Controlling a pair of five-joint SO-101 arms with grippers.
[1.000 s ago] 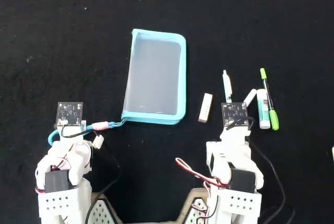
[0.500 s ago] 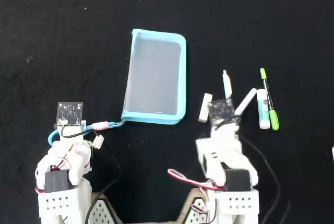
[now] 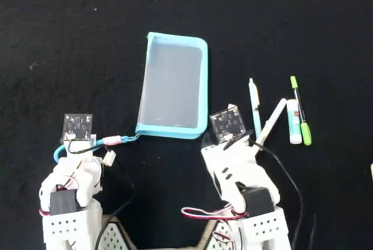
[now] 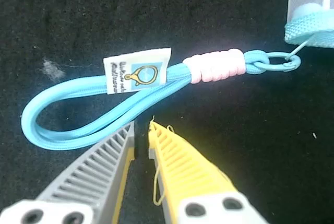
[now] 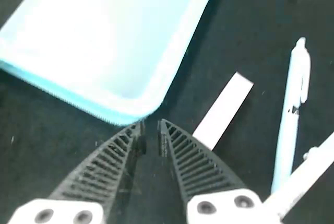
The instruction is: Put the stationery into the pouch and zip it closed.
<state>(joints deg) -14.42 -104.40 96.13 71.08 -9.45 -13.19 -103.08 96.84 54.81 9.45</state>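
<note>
The light blue pouch (image 3: 175, 87) lies flat at the table's middle, and its blue wrist strap (image 3: 111, 141) trails toward the left arm. My left gripper (image 4: 141, 128) is shut and empty, its tips just short of the strap loop (image 4: 78, 110). My right gripper (image 5: 150, 126) is shut with nothing in it, and it hovers by the pouch's near corner (image 5: 122, 110). A white eraser (image 5: 222, 110) lies just beyond it. Right of that arm lie a pale blue pen (image 3: 254, 107), a white pen (image 3: 271, 119), a glue stick (image 3: 293, 122) and a green pen (image 3: 300, 110).
The table is covered in black cloth (image 3: 70, 46). A pale object (image 3: 371, 171) pokes in at the right edge. The strap carries a white tag (image 4: 136, 70) and a pink wrap (image 4: 214, 65), and joins the pouch by a blue ring (image 4: 276, 61).
The right arm has swung left, from above the pens to the pouch's near right corner, and now covers the eraser in the high view. The left arm has not moved.
</note>
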